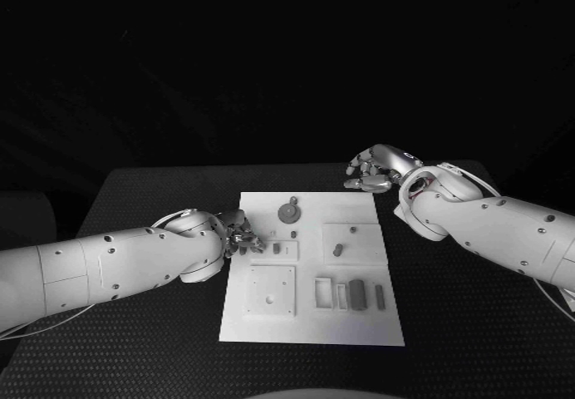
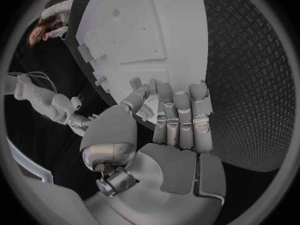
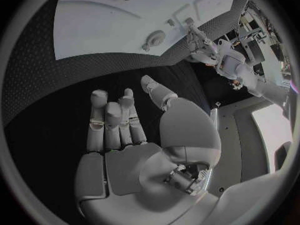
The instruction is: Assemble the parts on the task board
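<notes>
The white task board [image 1: 312, 274] lies mid-table. On it are a round grey part [image 1: 290, 212], a small oblong part [image 1: 338, 248], a small peg [image 1: 276, 248] and two grey bars [image 1: 356, 293] beside a raised frame. My left hand [image 1: 233, 233] hovers at the board's left edge near the peg. In the left wrist view its fingers [image 2: 178, 115] are curled, side by side, with the thumb close by and nothing visibly held, above the board [image 2: 150, 35]. My right hand [image 1: 377, 170] hangs past the board's far right corner, fingers [image 3: 112, 120] spread and empty; the round part [image 3: 154, 37] lies beyond them.
Black textured tabletop [image 1: 455, 332] surrounds the board on all sides. A raised square plate [image 1: 271, 289] sits on the board's near left. In the right wrist view my left hand [image 3: 200, 42] shows at the board's [image 3: 125, 15] far edge.
</notes>
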You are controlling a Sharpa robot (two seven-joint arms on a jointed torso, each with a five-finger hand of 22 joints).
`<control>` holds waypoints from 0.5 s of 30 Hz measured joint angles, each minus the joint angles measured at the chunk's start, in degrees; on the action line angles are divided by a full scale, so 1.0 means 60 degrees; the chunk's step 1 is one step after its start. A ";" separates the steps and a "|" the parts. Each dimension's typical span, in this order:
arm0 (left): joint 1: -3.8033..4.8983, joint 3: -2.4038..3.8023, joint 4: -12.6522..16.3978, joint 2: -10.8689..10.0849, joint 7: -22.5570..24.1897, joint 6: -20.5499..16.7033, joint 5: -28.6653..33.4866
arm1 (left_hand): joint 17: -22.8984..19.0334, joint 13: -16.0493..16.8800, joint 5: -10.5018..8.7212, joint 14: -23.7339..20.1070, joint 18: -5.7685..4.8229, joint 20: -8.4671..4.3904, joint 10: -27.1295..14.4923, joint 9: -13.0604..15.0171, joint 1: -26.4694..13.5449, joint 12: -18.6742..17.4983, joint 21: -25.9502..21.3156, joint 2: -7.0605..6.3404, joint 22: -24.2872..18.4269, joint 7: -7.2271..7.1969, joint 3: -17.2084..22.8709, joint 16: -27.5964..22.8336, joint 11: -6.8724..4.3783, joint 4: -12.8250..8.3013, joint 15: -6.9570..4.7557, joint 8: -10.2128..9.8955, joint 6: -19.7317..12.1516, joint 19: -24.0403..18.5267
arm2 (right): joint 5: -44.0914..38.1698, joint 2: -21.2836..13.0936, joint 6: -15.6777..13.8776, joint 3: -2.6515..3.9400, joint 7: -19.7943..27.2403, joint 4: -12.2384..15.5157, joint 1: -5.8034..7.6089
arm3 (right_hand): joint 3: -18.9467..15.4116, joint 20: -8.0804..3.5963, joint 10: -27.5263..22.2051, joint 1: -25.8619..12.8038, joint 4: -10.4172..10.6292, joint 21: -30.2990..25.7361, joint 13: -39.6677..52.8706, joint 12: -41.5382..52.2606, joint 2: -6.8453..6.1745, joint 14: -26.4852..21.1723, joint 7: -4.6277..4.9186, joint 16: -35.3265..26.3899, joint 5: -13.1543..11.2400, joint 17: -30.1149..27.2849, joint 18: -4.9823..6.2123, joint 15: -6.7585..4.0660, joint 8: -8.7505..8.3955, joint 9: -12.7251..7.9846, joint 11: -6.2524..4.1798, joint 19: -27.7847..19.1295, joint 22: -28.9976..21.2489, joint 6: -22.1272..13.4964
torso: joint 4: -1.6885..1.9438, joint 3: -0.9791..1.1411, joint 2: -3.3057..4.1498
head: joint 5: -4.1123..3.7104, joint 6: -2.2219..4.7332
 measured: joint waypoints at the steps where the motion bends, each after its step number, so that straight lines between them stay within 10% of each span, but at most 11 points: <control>1: 0.0000 0.0000 0.0001 0.0000 0.0000 0.0009 0.0000 | 0.0000 0.0000 0.0000 0.0000 0.0000 0.0000 0.0000 0.0000 -0.0040 0.0000 0.0000 -0.0040 0.0000 0.0000 -0.0025 0.0000 0.0000 0.0025 0.0000 0.0000 0.0000 0.0000 | 0.0000 0.0000 0.0000 0.0000 0.0000 0.0000 0.0000 | 0.0000 0.0000 0.0000 0.0000 0.0000 0.0000 0.0000 0.0000 0.0000 0.0000 0.0000 0.0000 0.0000 0.0000 0.0000 0.0000 0.0000 0.0000 0.0000 0.0000 0.0000 0.0000 | 0.0000 0.0000 0.0000 | 0.0000 -0.0003; 15: -0.0003 -0.0002 -0.0004 0.0004 0.0000 0.0072 0.0017 | -0.0013 0.0059 -0.0222 -0.0019 0.0001 -0.0034 0.0000 -0.0014 -0.0984 0.0000 -0.0036 -0.0807 -0.0001 -0.0016 -0.0161 0.0013 0.0000 0.0911 -0.0019 0.0000 -0.0015 -0.0037 | 0.0001 -0.0004 0.0002 0.0000 0.0001 0.0000 0.0000 | 0.0027 0.0000 0.0000 0.0000 0.0026 0.0000 0.0001 0.0000 0.0000 0.0015 0.0000 0.0000 0.0000 0.0001 0.0000 0.0015 0.0000 0.0000 0.0000 0.0000 0.0000 0.0000 | -0.0005 0.0009 -0.0001 | -0.0002 -0.0009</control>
